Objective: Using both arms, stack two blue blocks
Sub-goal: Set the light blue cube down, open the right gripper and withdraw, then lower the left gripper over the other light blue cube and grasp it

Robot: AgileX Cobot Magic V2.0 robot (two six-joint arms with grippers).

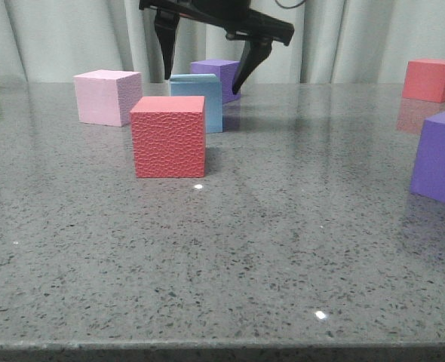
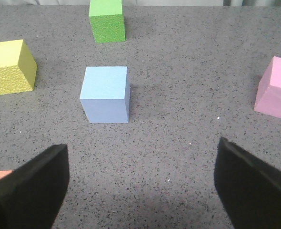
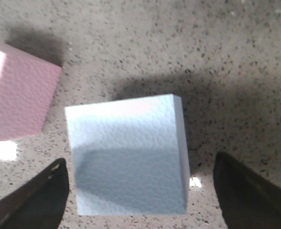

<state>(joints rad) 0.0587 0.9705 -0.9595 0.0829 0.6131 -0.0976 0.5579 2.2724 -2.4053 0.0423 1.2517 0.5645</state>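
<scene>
Neither blue block (image 3: 128, 155) (image 2: 105, 94) is being held yet: both grippers (image 3: 138, 191) (image 2: 140, 186) are hanging open above separate blocks, stacking still ahead.

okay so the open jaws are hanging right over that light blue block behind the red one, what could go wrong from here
1. Crowding: the light blue block sits near the pink cube, so a descending finger of the right gripper may nudge that cube.
2. The block lies slightly rotated between the jaws in the right wrist view, so closing could twist it.
3. The left gripper is open, still short of the other blue block.
</scene>
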